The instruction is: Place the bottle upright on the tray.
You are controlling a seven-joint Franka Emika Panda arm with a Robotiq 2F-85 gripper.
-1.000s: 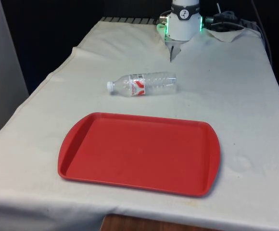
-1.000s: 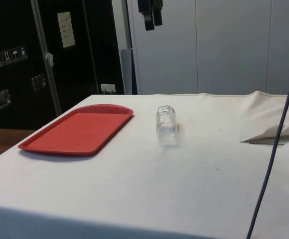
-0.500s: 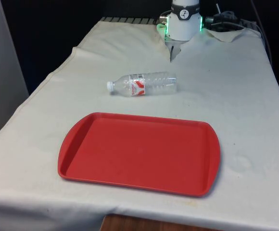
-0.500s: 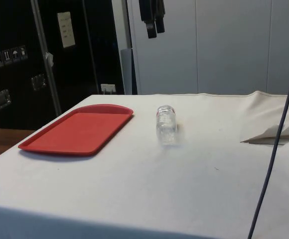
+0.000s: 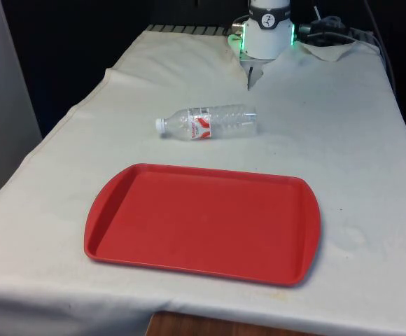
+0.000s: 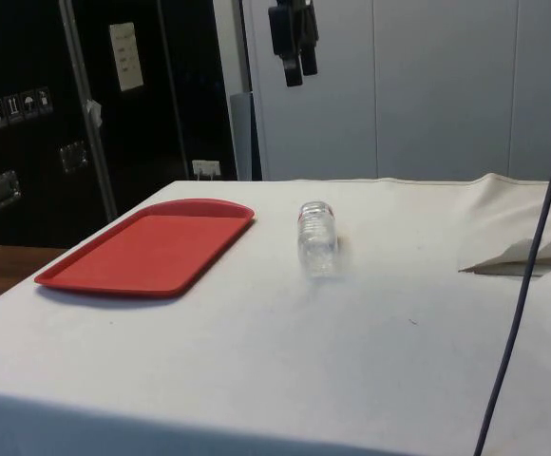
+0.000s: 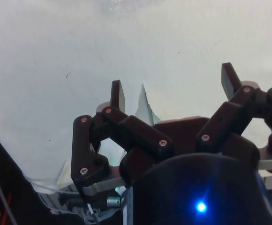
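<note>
Hidden or cut off: in the side view the gripper (image 6: pixel 295 59) hangs at the upper centre of the frame, its upper part cut by the top edge.
Hard to make out: the bottle's (image 5: pixel 208 122) print is a red and white label (image 5: pixel 201 124); its words cannot be read.
Gripper: in the wrist view the gripper (image 7: pixel 173 91) has its two fingers (image 7: pixel 117 95) spread wide apart, with nothing between them but the white cloth (image 7: pixel 79 56).
Bottle: a clear plastic bottle on its side on the cloth, centre of the front view, white cap (image 5: pixel 161 126) toward the front view's left; in the side view the bottle (image 6: pixel 317 237) shows end-on, just right of the tray (image 6: pixel 147 249).
Tray: the red tray (image 5: pixel 203 220) sits in the lower centre of the front view, near the bottle but apart from it, nothing on it.
View difference: the side view shows the gripper well above the table.
</note>
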